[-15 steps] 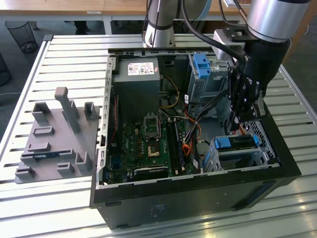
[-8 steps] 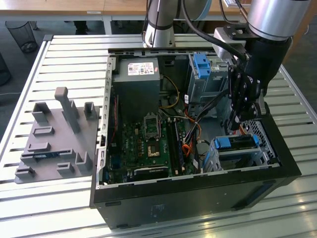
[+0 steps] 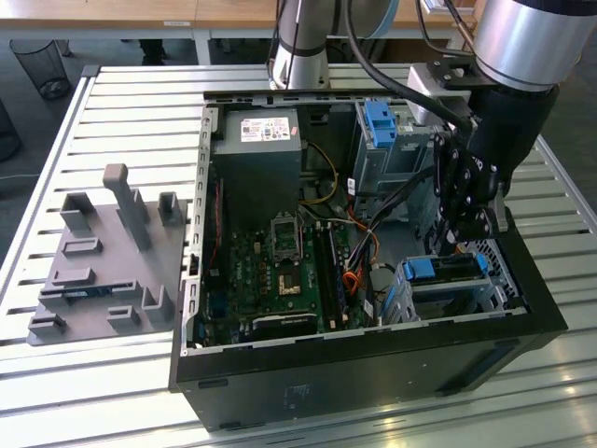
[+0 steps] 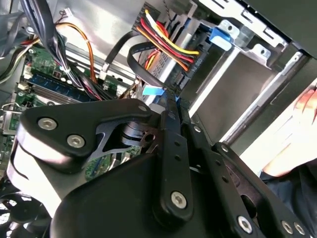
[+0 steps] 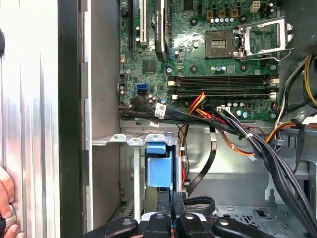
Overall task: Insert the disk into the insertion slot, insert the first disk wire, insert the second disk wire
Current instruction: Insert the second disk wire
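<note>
The disk, in its bright blue caddy, lies in the insertion slot, the low perforated cage at the exterior view's right front corner of the open computer case. My gripper hangs just above the disk's inner end. In both wrist views the fingers lie close together, shut, and the gripper points at the blue caddy. A black flat cable curves down to the gripper beside a light-blue tab. I cannot tell whether anything is pinched between the fingers.
A taller grey cage with a blue tab stands behind the arm. Red, yellow and black wire bundles cross the bay. The motherboard fills the case floor. A grey fixture plate lies at the exterior view's left. A person's hand rests outside the case wall.
</note>
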{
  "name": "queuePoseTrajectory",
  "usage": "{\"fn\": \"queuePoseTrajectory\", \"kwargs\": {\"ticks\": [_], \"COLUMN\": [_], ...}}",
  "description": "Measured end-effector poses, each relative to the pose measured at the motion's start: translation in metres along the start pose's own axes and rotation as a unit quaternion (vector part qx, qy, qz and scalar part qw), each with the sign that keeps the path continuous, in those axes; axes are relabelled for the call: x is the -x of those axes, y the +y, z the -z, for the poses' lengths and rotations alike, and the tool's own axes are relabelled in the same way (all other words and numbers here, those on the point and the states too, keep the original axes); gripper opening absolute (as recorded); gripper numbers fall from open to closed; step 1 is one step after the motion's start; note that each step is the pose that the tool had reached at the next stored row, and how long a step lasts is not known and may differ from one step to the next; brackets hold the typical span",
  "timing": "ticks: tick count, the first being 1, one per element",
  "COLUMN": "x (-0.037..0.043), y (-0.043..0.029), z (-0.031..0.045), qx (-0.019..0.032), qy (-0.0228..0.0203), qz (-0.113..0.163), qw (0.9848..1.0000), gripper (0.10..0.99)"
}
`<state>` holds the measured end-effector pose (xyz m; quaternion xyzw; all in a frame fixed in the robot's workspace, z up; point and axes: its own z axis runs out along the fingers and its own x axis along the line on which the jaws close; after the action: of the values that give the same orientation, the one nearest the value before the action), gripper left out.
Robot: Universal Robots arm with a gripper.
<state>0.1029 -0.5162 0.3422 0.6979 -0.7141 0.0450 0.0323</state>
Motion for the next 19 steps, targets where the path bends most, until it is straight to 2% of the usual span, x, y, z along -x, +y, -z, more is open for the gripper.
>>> {"fn": "queuePoseTrajectory", "kwargs": {"ticks": [3, 4, 7, 13, 19], "x": [-0.0040, -0.0051, -0.0082, -0.0095, -0.0107], "y": [-0.0001, -0.0001, -0.0002, -0.0007, -0.0021], "z": [-0.0006, -0.0008, -0.0023, -0.0051, -0.0066], "qx": [0.0000, 0.0000, -0.0001, -0.0001, 0.0002], "qy": [-0.0142, -0.0170, -0.0204, -0.0227, -0.0322], "qz": [0.000, 0.000, 0.000, 0.000, -0.001], "qw": [0.9999, 0.9999, 0.9998, 0.9997, 0.9995], "gripper": [0.141, 0.141, 0.141, 0.141, 0.141]}}
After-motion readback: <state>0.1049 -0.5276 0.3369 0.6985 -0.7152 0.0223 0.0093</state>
